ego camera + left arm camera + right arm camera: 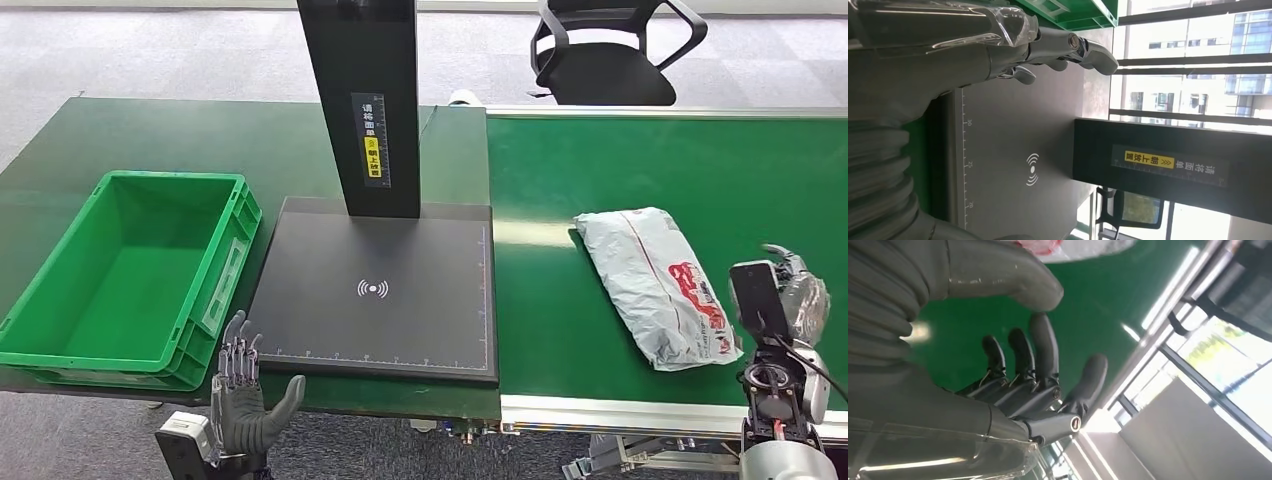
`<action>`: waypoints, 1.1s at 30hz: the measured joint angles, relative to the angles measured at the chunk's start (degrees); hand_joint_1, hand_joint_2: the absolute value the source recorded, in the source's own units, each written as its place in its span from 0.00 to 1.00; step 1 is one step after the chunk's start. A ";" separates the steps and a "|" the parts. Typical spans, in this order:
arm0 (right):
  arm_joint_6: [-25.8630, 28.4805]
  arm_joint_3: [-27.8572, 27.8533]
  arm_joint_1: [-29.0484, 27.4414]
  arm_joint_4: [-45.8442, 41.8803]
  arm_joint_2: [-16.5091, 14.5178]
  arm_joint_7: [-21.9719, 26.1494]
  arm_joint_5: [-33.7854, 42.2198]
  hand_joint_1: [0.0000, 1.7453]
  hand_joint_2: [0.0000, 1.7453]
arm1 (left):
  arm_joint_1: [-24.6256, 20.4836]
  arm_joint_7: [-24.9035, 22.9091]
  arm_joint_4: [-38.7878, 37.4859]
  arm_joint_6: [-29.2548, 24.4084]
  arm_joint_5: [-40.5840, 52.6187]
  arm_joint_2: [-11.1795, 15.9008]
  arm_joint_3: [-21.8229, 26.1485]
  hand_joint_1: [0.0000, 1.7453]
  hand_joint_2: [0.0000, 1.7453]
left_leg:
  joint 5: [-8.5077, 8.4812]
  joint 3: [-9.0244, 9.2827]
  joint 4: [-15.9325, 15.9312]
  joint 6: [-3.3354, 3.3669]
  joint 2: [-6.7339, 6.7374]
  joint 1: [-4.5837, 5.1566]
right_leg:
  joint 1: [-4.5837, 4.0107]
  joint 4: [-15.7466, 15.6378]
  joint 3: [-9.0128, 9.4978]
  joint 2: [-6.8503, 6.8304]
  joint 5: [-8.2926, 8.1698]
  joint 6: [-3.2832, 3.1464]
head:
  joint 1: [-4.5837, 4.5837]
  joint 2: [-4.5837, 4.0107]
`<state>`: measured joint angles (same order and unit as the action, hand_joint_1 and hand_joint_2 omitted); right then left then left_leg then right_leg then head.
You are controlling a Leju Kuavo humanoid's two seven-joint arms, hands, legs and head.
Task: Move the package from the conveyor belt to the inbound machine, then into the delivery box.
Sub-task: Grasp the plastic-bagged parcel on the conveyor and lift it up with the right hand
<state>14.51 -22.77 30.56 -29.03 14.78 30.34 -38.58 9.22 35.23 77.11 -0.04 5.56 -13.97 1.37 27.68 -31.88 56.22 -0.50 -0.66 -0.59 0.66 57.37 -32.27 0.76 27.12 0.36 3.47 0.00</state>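
The package (657, 284), a grey-white plastic mailer bag with red printing, lies flat on the green conveyor belt (560, 310) at the right of the scene, its long side running from far-left to near-right. Nothing holds it. Just beside its near right end is the robot's right hand (797, 295), raised above the belt with its fingers (1040, 347) spread apart and empty; in the right wrist view a corner of the bag shows past the thumb, apart from it.

To the left of the belt sits the inbound machine (380, 290), a flat black scanning pad with a white wireless symbol at its centre and a black upright post (365, 100) rising from its far edge, carrying a yellow and white label. Nothing rests on the pad.

Further left again is the delivery box (45, 290), a green plastic crate, open at the top, with nothing inside.

The left hand (240, 395) is held upright at the near edge of the table, between crate and pad, its fingers apart and holding nothing.

A black office chair (605, 55) stands on the floor beyond the belt.

By the look of things, no step of the task is done: the package has yet to be picked up, carried to the pad, then placed in the crate.
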 joint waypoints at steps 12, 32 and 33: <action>-25.12 11.89 4.19 8.69 1.54 -17.55 -11.86 0.00 1.00 | -2.94 0.36 -2.67 1.50 -0.58 0.81 -0.16 0.00 1.00 | -0.02 -0.01 0.00 0.01 -0.02 0.00 | 0.00 0.00 -0.01 -0.03 0.00 0.00 | -0.01 0.00; -29.08 15.64 7.50 11.74 1.61 -32.37 -17.05 1.00 1.00 | -5.30 -0.16 -6.21 1.20 -1.19 1.63 -1.81 0.00 1.00 | -0.02 0.02 0.02 0.01 -0.03 0.00 | 0.00 0.00 0.00 -0.04 0.00 0.01 | 0.00 0.00; -28.96 15.67 7.48 11.74 1.63 -32.07 -17.08 1.00 1.00 | -5.32 -0.17 -6.23 1.20 -1.19 1.64 -1.84 0.00 1.00 | -0.02 0.03 0.02 0.01 -0.03 0.00 | 0.00 0.00 0.00 -0.04 0.00 0.01 | 0.00 0.00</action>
<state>-14.44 -7.10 38.04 -17.28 16.41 -1.72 -55.66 3.90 35.05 70.87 1.16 4.37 -12.33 -0.46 27.66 -31.85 56.24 -0.49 -0.69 -0.59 0.66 57.37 -32.27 0.73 27.12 0.36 3.48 0.00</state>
